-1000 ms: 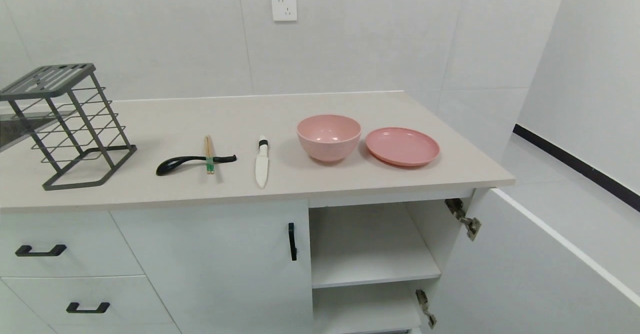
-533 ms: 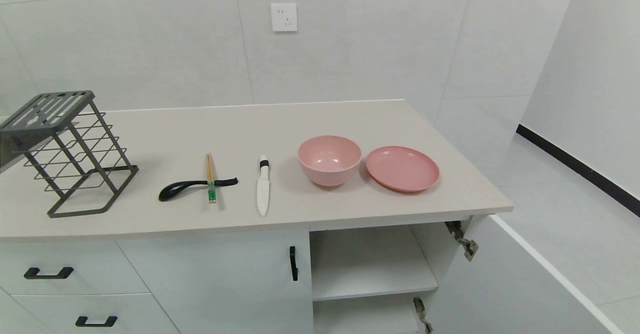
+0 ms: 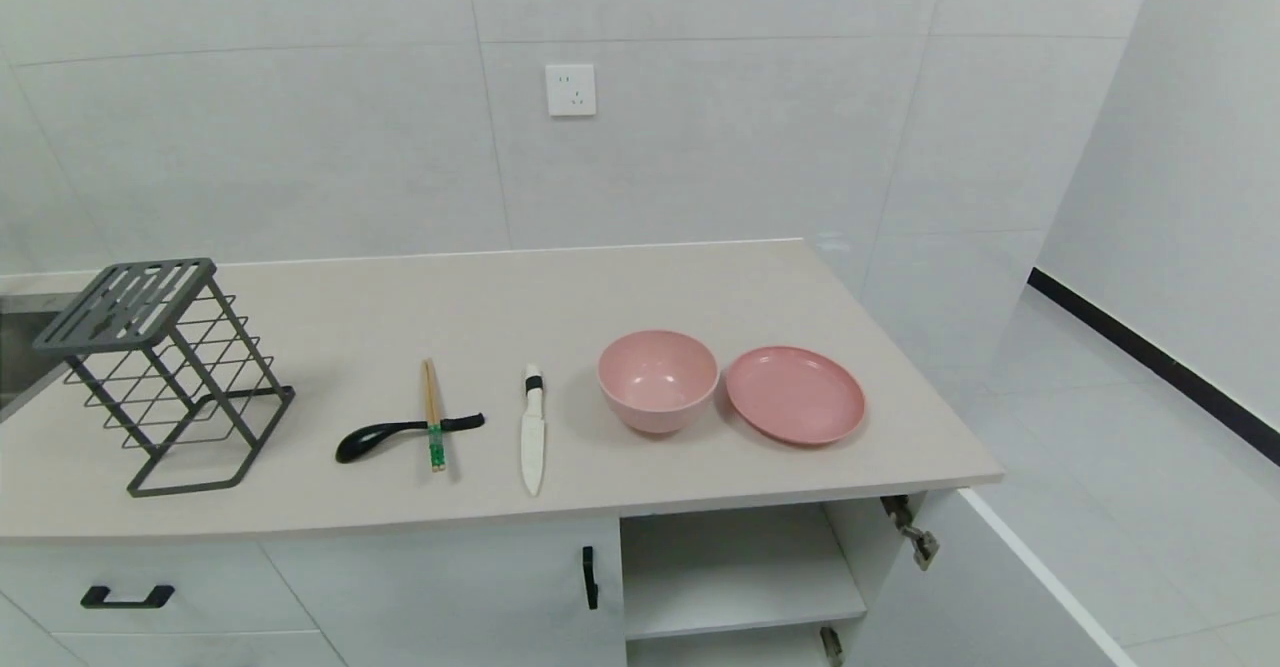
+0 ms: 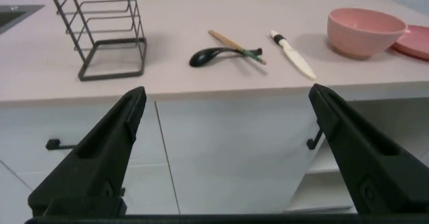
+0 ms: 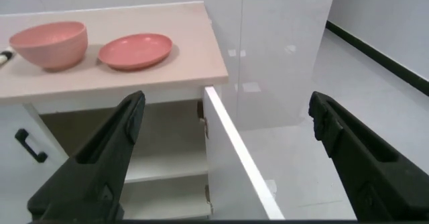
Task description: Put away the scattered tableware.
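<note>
The head camera has risen over the last second, and perhaps drawn back a little. The whole scene sits lower in view: the socket (image 3: 571, 89) and bowl (image 3: 657, 380) have slid down, more wall (image 3: 300, 147) shows above the tabletop (image 3: 500, 297), and less of the drawers (image 3: 200, 587) and open cupboard (image 3: 735, 572) shows below.

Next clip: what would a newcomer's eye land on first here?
The pink bowl and pink plate stand out, side by side at the right end of the counter, above a cabinet door that is swung open. Left of them lie a white knife, then chopsticks crossing a black spoon. A dark wire rack stands at the far left.
</note>
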Motion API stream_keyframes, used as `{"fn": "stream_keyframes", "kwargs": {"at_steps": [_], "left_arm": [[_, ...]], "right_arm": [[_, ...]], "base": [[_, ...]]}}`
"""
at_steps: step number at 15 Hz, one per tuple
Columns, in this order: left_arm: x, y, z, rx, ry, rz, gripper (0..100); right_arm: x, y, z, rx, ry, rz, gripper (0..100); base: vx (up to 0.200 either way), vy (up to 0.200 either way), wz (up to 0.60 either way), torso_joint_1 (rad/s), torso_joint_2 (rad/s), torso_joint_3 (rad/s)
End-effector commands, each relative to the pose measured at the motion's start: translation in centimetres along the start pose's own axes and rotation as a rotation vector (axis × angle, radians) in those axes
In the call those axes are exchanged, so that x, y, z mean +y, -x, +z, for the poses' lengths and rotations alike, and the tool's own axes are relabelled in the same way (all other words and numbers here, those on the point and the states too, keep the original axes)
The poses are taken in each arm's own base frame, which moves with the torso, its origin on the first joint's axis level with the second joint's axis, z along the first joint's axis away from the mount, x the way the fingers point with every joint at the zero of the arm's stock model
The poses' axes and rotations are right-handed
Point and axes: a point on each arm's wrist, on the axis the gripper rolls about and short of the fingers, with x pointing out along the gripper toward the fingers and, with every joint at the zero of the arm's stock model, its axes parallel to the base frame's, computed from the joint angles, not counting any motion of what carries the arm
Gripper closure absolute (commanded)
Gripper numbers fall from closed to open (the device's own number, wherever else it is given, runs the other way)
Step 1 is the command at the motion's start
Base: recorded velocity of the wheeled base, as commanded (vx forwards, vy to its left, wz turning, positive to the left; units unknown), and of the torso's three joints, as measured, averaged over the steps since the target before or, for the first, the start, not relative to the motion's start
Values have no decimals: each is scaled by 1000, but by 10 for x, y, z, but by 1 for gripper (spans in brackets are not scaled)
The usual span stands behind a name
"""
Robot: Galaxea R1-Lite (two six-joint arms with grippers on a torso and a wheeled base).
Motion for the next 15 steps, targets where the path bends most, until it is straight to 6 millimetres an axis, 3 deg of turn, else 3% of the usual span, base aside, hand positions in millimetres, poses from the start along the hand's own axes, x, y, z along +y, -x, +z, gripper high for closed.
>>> {"fn": "stream_keyframes", "kwargs": {"at_steps": [1, 4, 6, 9, 15], "left_arm": [[0, 0, 0, 1, 1, 0, 0], [0, 0, 0, 1, 1, 0, 0], [0, 0, 0, 1, -1, 0, 0], [0, 0, 0, 1, -1, 0, 0], [0, 0, 0, 1, 2, 0, 0]], "right_arm": [[0, 0, 0, 2, 0, 0, 0], [0, 0, 0, 0, 0, 0, 0], [0, 0, 0, 0, 0, 0, 0], [0, 0, 0, 0, 0, 0, 0], [0, 0, 0, 0, 0, 0, 0]], "base": [[200, 0, 0, 320, -588, -305], [0, 0, 0, 212, -382, -194], [0, 0, 0, 23, -33, -16], [200, 0, 0, -2, -17, 2], [0, 0, 0, 0, 0, 0]]}}
